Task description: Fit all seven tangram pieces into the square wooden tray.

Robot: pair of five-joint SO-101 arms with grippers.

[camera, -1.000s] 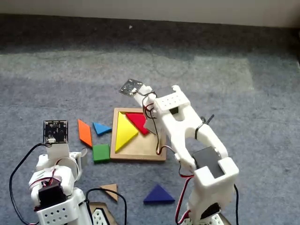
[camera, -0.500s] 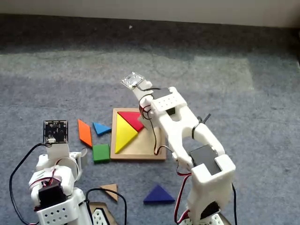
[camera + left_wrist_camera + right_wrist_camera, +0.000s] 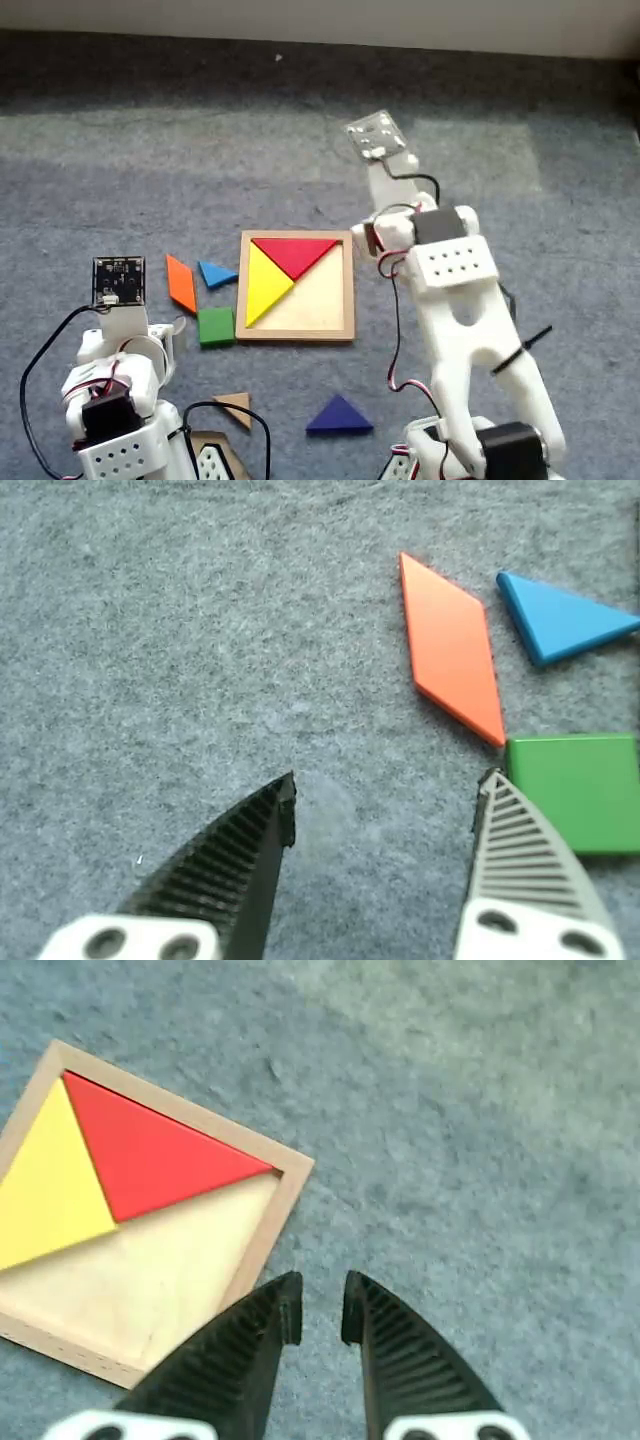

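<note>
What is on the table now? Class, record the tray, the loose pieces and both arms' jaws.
Tray: square wooden tray holds red triangle and yellow triangle, side by side
Loose: orange parallelogram, light blue triangle, green square, tan triangle, dark blue triangle
Left jaws: wide open, empty, near green square
Right jaws: slightly open, empty, beside tray

White printed arms (image 3: 462,292), black servos (image 3: 441,225), red-black cables (image 3: 396,310) (ribbed dark fingers (image 3: 250,1345)).

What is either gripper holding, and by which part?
Nothing. The left gripper is open, empty, by the green square piece; the right gripper, narrowly open, is empty beside the square wooden tray.
</note>
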